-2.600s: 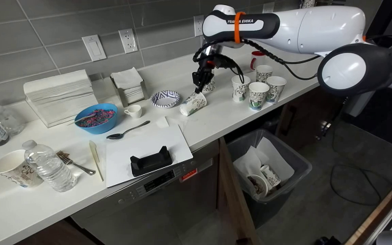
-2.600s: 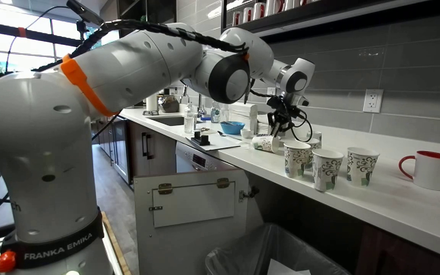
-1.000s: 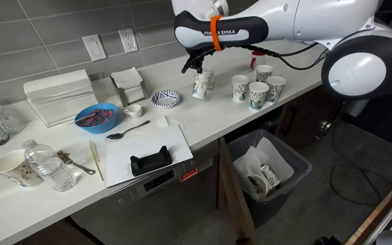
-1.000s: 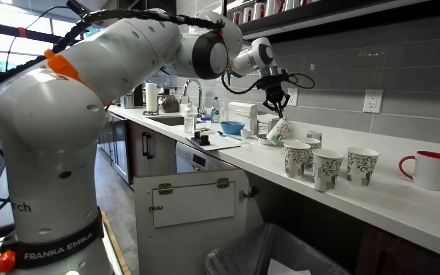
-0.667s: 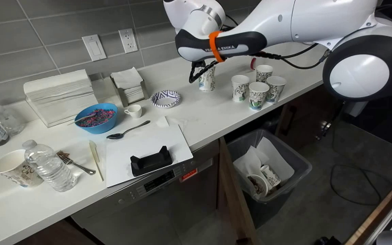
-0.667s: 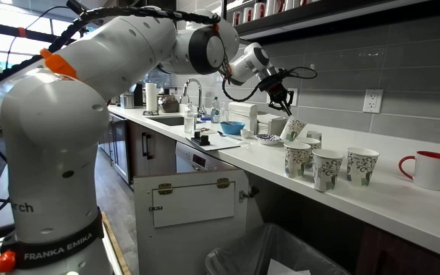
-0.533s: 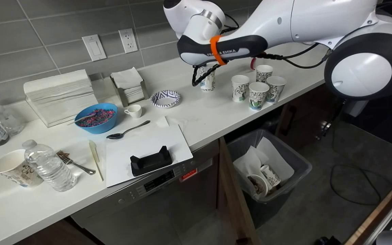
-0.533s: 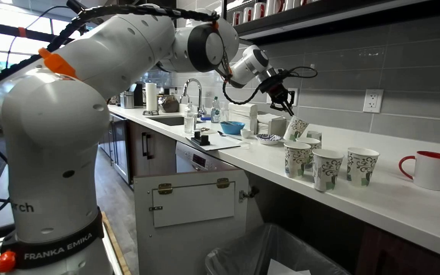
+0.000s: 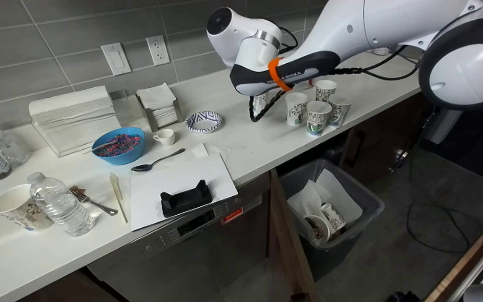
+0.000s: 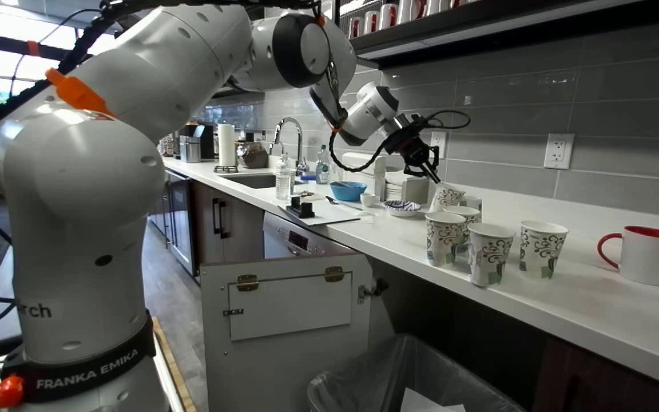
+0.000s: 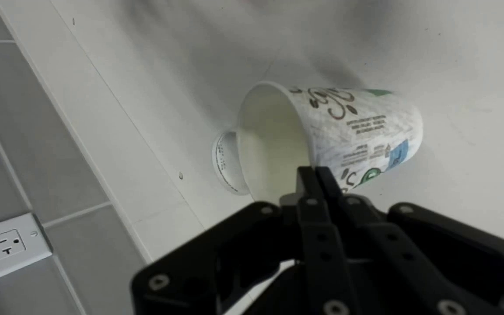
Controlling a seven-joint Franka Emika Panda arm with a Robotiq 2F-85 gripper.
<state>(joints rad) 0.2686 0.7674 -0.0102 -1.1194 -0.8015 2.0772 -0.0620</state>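
My gripper point(image 11: 318, 171) is shut on the rim of a white paper cup with brown scrolls point(image 11: 365, 127), one finger inside its mouth and one outside. In an exterior view the gripper point(image 10: 437, 181) holds this cup point(image 10: 447, 197) tilted, low over the counter. I cannot tell whether its base touches the counter. Another cup stands upside down close beside it; its round base point(image 11: 230, 164) shows in the wrist view and its top point(image 10: 471, 201) in an exterior view. In an exterior view the arm hides the gripper; part of a patterned cup point(image 9: 259, 103) shows below.
Several upright paper cups point(image 9: 318, 117) stand near the counter's front edge, with a red-rimmed mug point(image 10: 641, 254) beyond. A patterned bowl point(image 9: 203, 122), napkin holder point(image 9: 159, 107), small white cup point(image 9: 165, 136) and blue bowl point(image 9: 120, 157) stand farther along. A bin point(image 9: 375, 209) stands below.
The cup lay on its side at first. My gripper has raised it, tilted it towards upright and carried it towards the wall, beside the upside-down cup. In the last half second it has come slightly lower.
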